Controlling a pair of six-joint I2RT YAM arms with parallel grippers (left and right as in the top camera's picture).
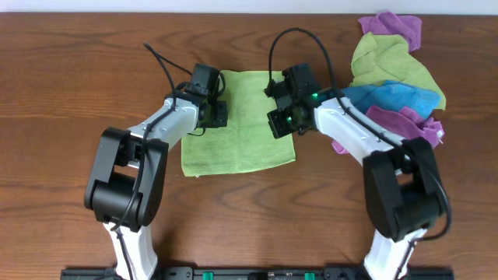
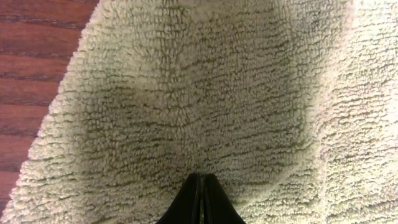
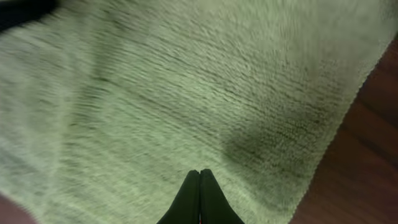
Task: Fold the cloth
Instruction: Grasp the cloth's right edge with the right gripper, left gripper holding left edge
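A light green cloth [image 1: 237, 128] lies flat on the wooden table as a rough rectangle between the two arms. My left gripper [image 1: 219, 114] is over its left edge and my right gripper [image 1: 278, 123] is over its right edge. In the left wrist view the cloth [image 2: 199, 93] fills most of the frame and the left fingers [image 2: 201, 177] are shut, tips together on the pile. In the right wrist view the cloth [image 3: 186, 81] is blurred and the right fingers [image 3: 199, 173] are shut just above or on it. No cloth shows pinched between either pair of fingers.
A heap of other cloths sits at the back right: purple [image 1: 393, 27], yellow-green [image 1: 389, 62], blue [image 1: 397, 97] and purple [image 1: 408, 124]. Bare wood shows left of the cloth [image 2: 31, 62] and right of it [image 3: 367, 155].
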